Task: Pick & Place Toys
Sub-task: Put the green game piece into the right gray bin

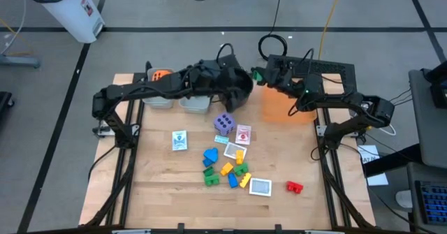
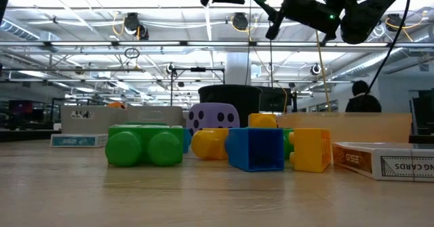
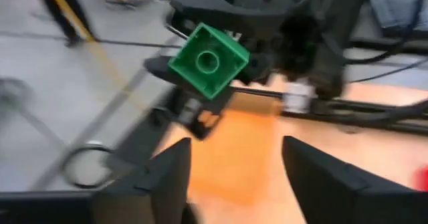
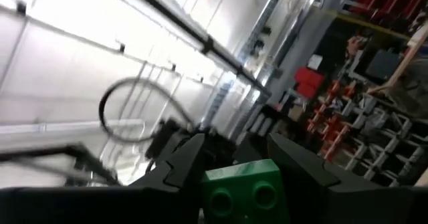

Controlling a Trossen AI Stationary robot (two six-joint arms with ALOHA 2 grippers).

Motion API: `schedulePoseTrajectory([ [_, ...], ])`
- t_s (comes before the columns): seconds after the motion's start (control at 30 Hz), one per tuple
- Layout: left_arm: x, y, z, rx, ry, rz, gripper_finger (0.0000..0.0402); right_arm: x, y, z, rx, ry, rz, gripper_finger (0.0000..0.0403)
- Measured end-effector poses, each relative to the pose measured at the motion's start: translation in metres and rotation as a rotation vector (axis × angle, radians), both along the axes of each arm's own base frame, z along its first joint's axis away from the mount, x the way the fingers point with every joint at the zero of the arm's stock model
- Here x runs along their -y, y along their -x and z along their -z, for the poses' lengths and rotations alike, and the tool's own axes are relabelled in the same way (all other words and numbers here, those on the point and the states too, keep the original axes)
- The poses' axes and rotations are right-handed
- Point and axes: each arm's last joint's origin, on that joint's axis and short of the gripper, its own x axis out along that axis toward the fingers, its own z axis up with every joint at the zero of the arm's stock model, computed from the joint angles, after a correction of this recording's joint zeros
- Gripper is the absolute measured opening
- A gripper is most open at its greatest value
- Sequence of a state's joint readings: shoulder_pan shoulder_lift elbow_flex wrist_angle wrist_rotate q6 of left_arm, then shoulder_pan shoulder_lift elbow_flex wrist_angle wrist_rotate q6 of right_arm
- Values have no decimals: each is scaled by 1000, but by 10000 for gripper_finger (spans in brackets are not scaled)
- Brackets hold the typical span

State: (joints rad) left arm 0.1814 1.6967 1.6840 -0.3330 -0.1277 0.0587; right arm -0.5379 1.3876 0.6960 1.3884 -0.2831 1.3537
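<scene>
on the left we see the left gripper [image 3: 231, 167] up at the back of the table over the round black pot [image 1: 234, 93], fingers spread and empty, facing a green block [image 3: 208, 60]. below, on the wood, we find the purple die [image 1: 223, 123], picture cards [image 1: 179, 140], and a cluster of blue, yellow and green blocks [image 1: 227, 167], a red block [image 1: 294, 186] apart. to the right, the right gripper [image 4: 237, 167] is clenched on that green block, raised near the pot's right side.
</scene>
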Motion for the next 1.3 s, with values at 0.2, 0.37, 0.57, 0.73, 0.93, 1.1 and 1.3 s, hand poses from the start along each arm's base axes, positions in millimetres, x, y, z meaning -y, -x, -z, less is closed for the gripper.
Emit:
schedulePoseTrajectory([
  [0.2,12,-5,-6,-26,-288,-152,295,9,4,0,49,-105,95,147],
  [0.37,20,-19,-5,2,-446,-169,302,12,2,-7,64,-114,121,140],
  [0.57,17,-31,6,-26,-527,-168,287,14,-4,-24,66,-83,75,149],
  [0.73,15,-40,7,-3,-631,-169,275,13,-8,-26,28,-82,29,141],
  [0.93,9,-41,3,32,-663,-217,275,11,-11,-24,-3,-87,0,148],
  [1.1,3,-40,3,23,-668,-228,269,9,-11,-24,-20,-66,-50,141],
  [1.3,-1,-40,4,51,-647,-162,269,8,-12,-23,-34,-67,-113,146],
])
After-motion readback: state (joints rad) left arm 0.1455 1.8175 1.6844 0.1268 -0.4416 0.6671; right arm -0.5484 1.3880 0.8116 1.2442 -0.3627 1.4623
